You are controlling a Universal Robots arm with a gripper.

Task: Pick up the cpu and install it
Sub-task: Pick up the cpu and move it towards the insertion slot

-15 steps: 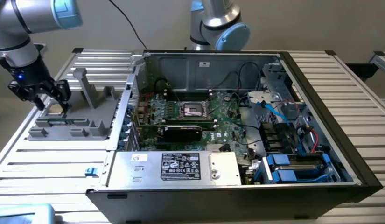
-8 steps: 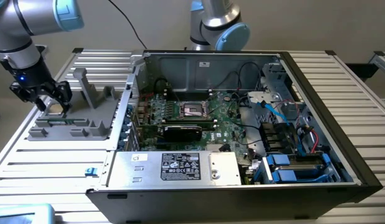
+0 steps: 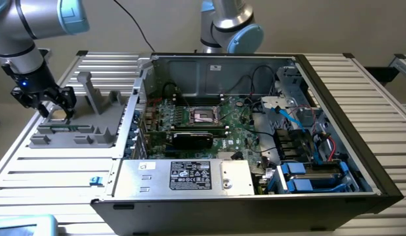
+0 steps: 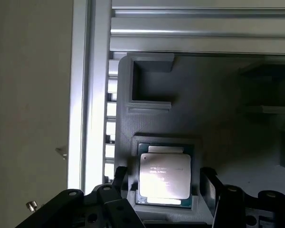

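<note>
Bench [image 3: 360, 93] of ribbed metal slats carried everything. On it stood an open computer case [image 3: 380, 182], its circuit board [image 3: 245, 125] laid bare. A metal-framed socket [image 3: 204, 116] sat near the board's middle, a black card [image 3: 193, 139] lay just nearer the camera than the socket, and a silver power box [image 3: 183, 175] ran along the case's near edge. A robot arm [image 3: 22, 39] reached down at the exterior view's left, outside the case, over a grey plastic tray [image 3: 71, 135] that lay on the slats just beside the case wall. The pincer [image 3: 56, 114] hung low over the tray's end toward the exterior view's left, its jaws spread wide and grasping nothing. The cpu [image 4: 164, 175] lay flat in a square pocket of the tray, silver top up, between the two black fingers [image 4: 119, 176], one on each side. The fingers seemed to stand just clear of the chip, though the angle made that hard to judge.
</note>
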